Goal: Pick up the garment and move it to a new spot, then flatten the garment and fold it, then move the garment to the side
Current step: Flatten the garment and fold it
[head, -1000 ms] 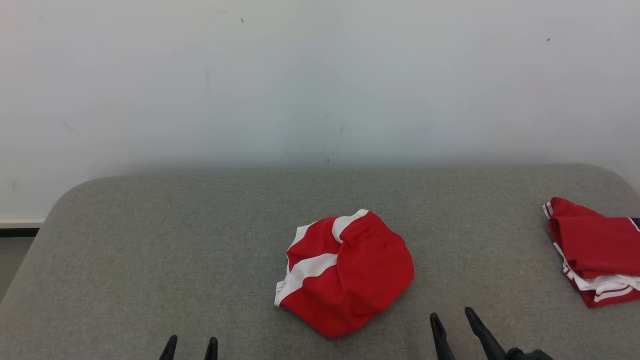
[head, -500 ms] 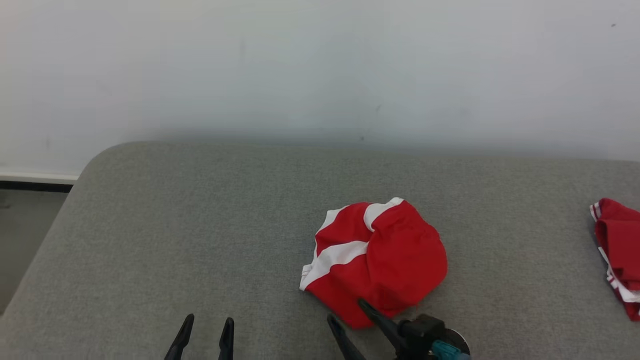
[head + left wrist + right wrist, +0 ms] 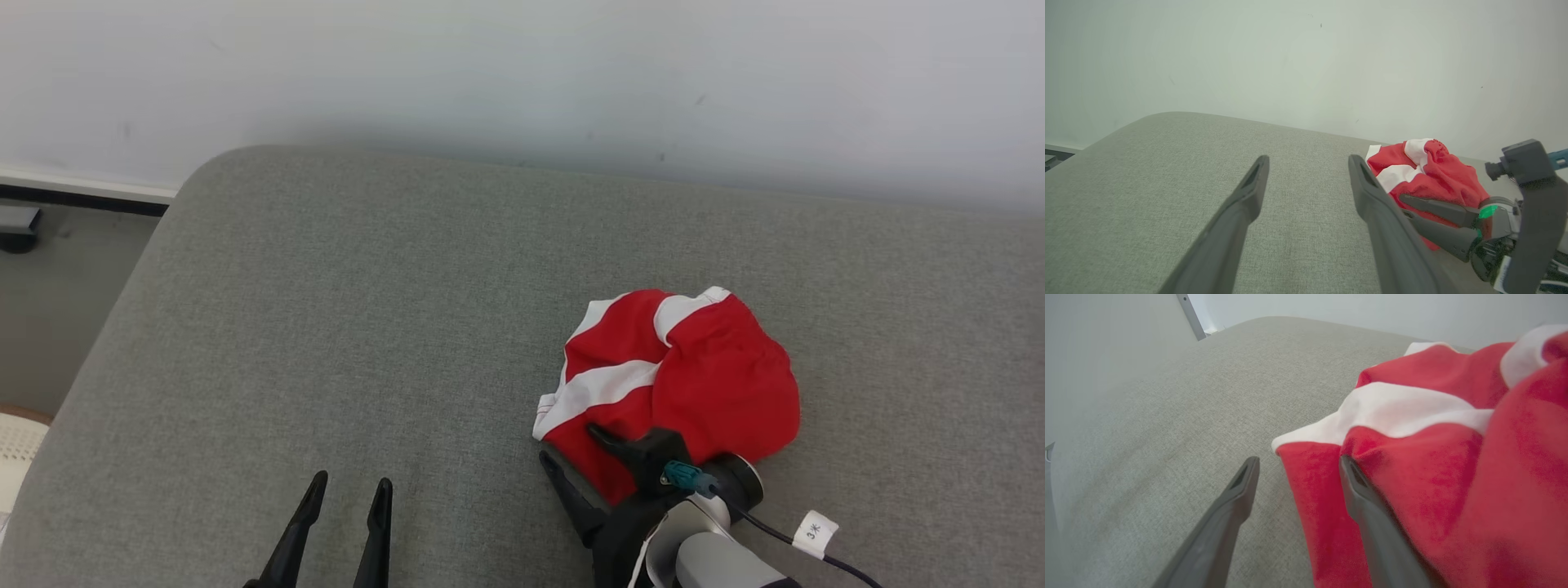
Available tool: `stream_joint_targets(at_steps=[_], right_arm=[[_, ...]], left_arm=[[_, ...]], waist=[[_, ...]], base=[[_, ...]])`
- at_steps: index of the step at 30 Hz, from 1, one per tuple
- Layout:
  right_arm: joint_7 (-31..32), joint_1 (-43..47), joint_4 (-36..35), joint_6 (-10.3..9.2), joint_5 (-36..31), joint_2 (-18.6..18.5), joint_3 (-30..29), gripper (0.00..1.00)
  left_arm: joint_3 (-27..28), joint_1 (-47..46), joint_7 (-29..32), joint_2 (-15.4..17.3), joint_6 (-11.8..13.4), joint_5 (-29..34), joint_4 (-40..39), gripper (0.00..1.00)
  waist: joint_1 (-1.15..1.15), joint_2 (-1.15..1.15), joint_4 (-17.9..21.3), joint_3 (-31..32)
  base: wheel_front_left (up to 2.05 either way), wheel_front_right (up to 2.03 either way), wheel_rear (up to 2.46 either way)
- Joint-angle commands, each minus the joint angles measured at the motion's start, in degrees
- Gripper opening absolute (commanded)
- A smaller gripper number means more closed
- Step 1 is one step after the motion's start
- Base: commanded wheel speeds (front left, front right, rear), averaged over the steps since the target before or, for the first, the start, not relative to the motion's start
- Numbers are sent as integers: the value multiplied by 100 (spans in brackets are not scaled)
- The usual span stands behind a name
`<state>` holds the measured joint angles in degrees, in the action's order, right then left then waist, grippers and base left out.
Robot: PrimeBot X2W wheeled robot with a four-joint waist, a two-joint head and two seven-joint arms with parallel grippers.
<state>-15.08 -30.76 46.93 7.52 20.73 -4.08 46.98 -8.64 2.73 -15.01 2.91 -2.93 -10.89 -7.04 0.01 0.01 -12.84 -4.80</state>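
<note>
Garment (image 3: 694, 384), crumpled red-and-white cloth, on grey woven cushion (image 3: 367, 310), its near edge between spread fingers of right pincer (image 3: 569, 443), probably to catch it on closing. Left pincer (image 3: 351, 482) spread, well apart, idle.

The left hand (image 3: 351, 482) points straight ahead, fingers parted; the right hand (image 3: 570, 443) angles up and leftward, fingers spread wide.
</note>
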Motion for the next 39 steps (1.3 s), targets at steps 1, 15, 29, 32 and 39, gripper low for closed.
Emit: stream_joint_targets(at_steps=[1,15,29,32,39], right_arm=[[1,-192,236,-7,17,71,109,100],[1,-765,1000,-7,-10,133,132,0],[1,-946,-1000,-7,-434,132,-61,0],[1,-949,-1465,-7,-519,131,-123,0],[1,-264,-2337,-7,-545,-576,-41,0]], left_arm=[[-38,-89,-17,1,-19,-20,39,100],[-145,-205,-17,1,-58,-65,127,100],[-49,-132,-17,1,-27,-27,103,100],[-55,-88,-17,1,-18,3,91,100],[66,39,-17,0,10,50,-1,100]], waist=[[-1,-1,-163,-159],[-1,-1,-383,-211],[-1,-1,-152,40],[-1,-1,-77,113],[-1,-1,144,218]], base=[[0,0,0],[0,0,0],[0,0,0],[0,0,0],[0,0,0]])
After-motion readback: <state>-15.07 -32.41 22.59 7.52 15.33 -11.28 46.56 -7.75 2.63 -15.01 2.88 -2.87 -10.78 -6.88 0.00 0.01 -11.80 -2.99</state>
